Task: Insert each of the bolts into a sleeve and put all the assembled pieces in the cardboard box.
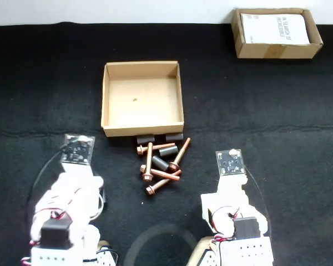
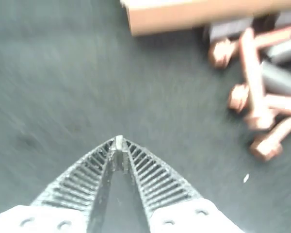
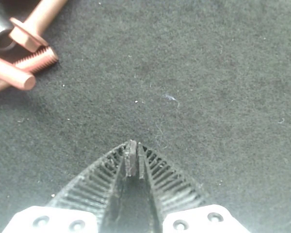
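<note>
1. Table (image 1: 288, 105), covered in black cloth, bearing all items below.
2. Cardboard box (image 1: 142, 130), open, at 12 o'clock from the pile. The high view shows its floor bare. The left wrist view gives its outer wall, not the floor.
3. Second box (image 1: 266, 51), at 1 o'clock on the table, holding a printed sheet. Risk: it could be taken for the destination.
4. Left gripper (image 2: 119, 145), over bare cloth at 8 o'clock from the pile. Jaws closed tip to tip, nothing held.
5. Right gripper (image 3: 132, 153), at 4 o'clock from the pile. Jaws pressed together, empty.
6. Bolts (image 1: 158, 166), copper-coloured, none yet sleeved, heaped and crossing one another. Risk: lifting one is likely to drag or scatter its neighbours. The right wrist view shows a threaded end and a flange head that the high view does not resolve.
7. Sleeves (image 1: 167, 151), dark cylinders, two among the bolts and two just beside the cardboard box wall at 12 o'clock. Risk: they may roll when nudged, and the wall leaves little room for a finger.
</note>
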Controlling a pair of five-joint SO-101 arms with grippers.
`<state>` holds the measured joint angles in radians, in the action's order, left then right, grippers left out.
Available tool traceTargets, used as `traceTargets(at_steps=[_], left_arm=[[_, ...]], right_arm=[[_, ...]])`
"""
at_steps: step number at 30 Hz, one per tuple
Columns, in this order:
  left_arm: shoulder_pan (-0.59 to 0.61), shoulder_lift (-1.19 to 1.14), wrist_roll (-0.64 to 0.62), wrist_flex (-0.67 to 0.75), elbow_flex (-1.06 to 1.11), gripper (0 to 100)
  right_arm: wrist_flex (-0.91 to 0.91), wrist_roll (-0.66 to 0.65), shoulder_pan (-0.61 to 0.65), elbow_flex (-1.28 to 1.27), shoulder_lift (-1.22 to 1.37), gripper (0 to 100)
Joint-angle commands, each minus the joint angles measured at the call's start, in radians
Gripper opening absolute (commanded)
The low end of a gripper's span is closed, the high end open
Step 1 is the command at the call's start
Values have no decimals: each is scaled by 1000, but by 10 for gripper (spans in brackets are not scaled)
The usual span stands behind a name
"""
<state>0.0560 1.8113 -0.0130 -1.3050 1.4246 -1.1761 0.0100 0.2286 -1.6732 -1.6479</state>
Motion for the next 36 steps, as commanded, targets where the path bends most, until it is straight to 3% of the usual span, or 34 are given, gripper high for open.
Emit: traceTargets(at_steps=[1, 3, 12, 22, 25, 29, 36], left_arm=[[12, 4, -3, 12, -171, 13], [12, 4, -3, -9, -245, 13], [7, 4, -2, -347, -498, 14], [59, -18, 0, -350, -553, 14], [130, -133, -2, -292, -590, 14], [154, -400, -3, -273, -796, 14], [159, -843, -8, -473, -1241, 14]], right_arm=[[-4, 5, -13, -90, -5, 8], [-4, 5, -13, -90, -5, 8], [-4, 5, -13, -90, -5, 8], [-4, 5, -13, -90, -5, 8], [-4, 5, -13, -90, -5, 8], [-4, 5, -13, -90, -5, 8], [-4, 5, -13, -90, -5, 8]])
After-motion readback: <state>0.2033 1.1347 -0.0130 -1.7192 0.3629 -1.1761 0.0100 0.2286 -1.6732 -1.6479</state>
